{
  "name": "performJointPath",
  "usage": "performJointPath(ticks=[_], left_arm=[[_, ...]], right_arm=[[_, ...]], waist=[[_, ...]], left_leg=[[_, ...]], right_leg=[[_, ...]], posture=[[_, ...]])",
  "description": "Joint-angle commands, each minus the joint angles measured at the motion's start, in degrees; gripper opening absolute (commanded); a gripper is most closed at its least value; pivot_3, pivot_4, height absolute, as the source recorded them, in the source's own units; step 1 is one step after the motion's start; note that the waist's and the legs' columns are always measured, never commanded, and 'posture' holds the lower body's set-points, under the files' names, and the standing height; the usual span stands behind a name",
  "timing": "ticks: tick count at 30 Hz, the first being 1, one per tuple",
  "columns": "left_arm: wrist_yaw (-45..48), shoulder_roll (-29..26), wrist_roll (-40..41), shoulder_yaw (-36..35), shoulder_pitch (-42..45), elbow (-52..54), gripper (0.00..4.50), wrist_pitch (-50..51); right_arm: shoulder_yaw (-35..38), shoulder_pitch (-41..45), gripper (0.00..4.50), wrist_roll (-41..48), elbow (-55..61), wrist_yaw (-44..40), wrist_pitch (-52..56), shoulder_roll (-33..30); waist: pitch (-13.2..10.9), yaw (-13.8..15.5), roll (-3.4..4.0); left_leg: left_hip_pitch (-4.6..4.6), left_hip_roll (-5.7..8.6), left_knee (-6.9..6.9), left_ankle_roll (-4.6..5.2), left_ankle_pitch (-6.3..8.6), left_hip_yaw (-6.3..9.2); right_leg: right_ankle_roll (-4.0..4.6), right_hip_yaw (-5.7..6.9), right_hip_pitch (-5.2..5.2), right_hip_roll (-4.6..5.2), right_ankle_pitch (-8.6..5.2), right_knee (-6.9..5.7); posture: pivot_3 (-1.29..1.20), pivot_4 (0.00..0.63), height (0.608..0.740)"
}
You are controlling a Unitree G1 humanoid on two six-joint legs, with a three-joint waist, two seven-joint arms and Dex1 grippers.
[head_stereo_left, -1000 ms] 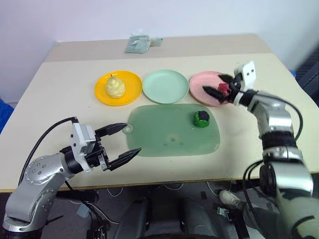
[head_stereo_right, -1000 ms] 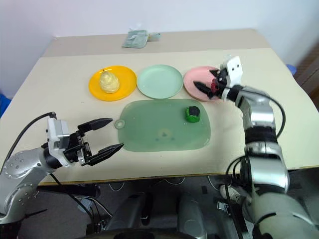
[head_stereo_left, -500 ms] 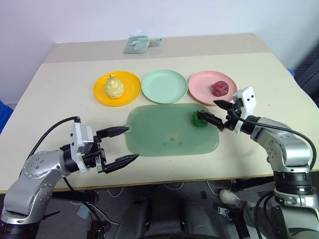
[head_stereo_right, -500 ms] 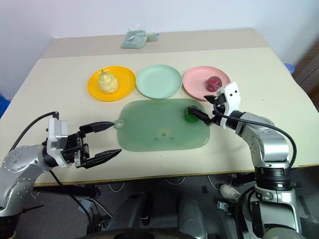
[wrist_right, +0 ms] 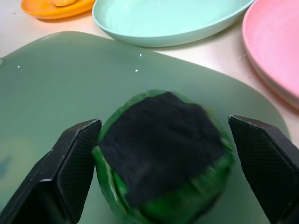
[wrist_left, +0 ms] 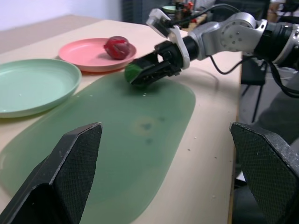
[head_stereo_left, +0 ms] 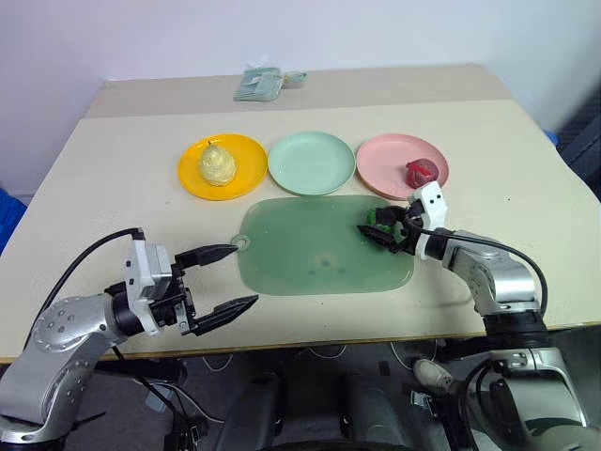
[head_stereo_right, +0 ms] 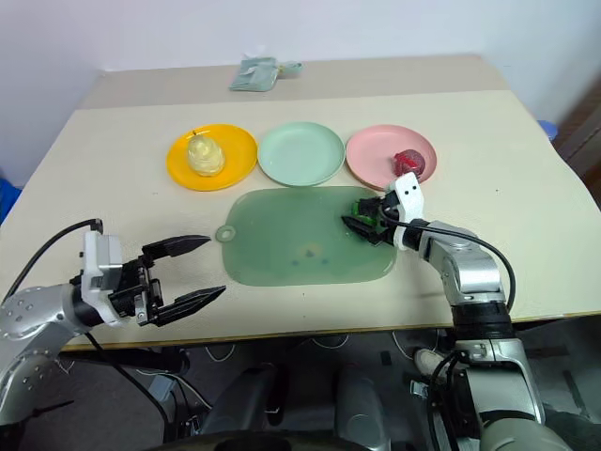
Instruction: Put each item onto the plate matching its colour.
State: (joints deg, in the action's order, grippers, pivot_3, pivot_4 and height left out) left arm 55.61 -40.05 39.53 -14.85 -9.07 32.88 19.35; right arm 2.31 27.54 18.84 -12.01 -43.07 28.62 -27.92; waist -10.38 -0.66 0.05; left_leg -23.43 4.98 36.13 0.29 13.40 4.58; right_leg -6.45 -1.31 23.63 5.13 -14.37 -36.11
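The green ball (wrist_right: 163,154) sat between the two fingers (wrist_right: 70,168) of my right hand (head_stereo_left: 387,228), on the far right corner of the translucent green mat (head_stereo_left: 319,249), with a gap on each side, so my fingers were parted around it and not yet gripping anything. A second before, that hand had been up over the pink plate (head_stereo_left: 387,162) with the dark red ball (head_stereo_left: 422,171) in it; since then it had let that ball go onto the pink plate, come down and back, and begun to close on the green one. So red was settled, and the pale yellow pear (head_stereo_left: 217,163) already lay on the orange-yellow plate (head_stereo_left: 242,170), far off to my left. Only green remained: the mint green plate (head_stereo_left: 311,162) stood empty just beyond the mat, ahead and left of my right hand. My left hand (head_stereo_left: 222,278) hung wide open and empty over the surface (head_stereo_left: 113,207), well apart from everything.
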Motion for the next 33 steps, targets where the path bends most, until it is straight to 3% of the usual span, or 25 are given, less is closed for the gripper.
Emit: performJointPath(ticks=[1,3,10,21,30,33], left_arm=[[-1.1,0.1,1.5,-2.0,-1.2,2.9,4.50,-0.2],[-1.5,0.1,1.6,-2.1,-1.6,3.1,4.50,-0.3],[-3.4,0.8,1.6,-2.4,-2.3,3.3,4.50,-0.5],[-16.9,5.9,-3.0,-0.2,-2.2,6.8,4.50,1.5],[-23.4,8.1,-5.5,0.4,-6.4,12.1,4.50,1.5],[-24.6,8.3,-6.0,0.8,-7.0,13.1,4.50,1.6]], right_arm=[[0.5,2.5,3.13,0.0,-0.2,-0.6,-2.3,0.3],[0.1,3.2,2.30,-0.2,0.0,-0.9,-3.1,0.5],[-1.4,12.7,2.30,-1.4,-5.0,0.5,-8.3,6.2],[-1.6,37.8,2.30,-12.6,-53.2,13.9,-37.0,18.0],[-0.7,43.5,2.30,-17.4,-64.6,20.6,-39.0,23.5],[-0.2,43.8,3.29,-18.2,-65.0,21.0,-38.7,24.1]], waist=[[0.0,0.0,0.00],[0.0,0.0,0.00],[0.0,-0.4,0.01],[0.0,-0.3,-0.01],[0.0,-0.9,0.00],[0.0,-0.8,0.01]], left_leg=[[0.00,0.00,0.00,0.00,0.00,0.00],[0.00,0.00,0.00,0.00,0.00,0.00],[0.00,-0.03,-0.05,-0.02,-0.01,0.00],[0.01,0.05,-0.06,-0.11,-0.06,0.01],[0.01,0.02,-0.17,-0.27,-0.15,0.00],[0.01,0.04,-0.16,-0.16,-0.09,0.01]], right_leg=[[0.00,0.00,0.00,0.00,0.00,0.00],[0.00,0.00,0.01,0.00,0.00,-0.01],[0.00,0.00,0.05,-0.05,0.00,-0.02],[0.00,0.07,0.06,-0.12,0.01,-0.03],[0.02,0.03,0.15,-0.17,0.00,-0.11],[0.02,0.03,0.14,-0.17,0.00,-0.10]], posture=[[0.00,0.150,0.740],[0.00,0.150,0.740],[0.00,0.150,0.740],[0.00,0.150,0.740],[0.00,0.150,0.740],[0.00,0.150,0.740]])
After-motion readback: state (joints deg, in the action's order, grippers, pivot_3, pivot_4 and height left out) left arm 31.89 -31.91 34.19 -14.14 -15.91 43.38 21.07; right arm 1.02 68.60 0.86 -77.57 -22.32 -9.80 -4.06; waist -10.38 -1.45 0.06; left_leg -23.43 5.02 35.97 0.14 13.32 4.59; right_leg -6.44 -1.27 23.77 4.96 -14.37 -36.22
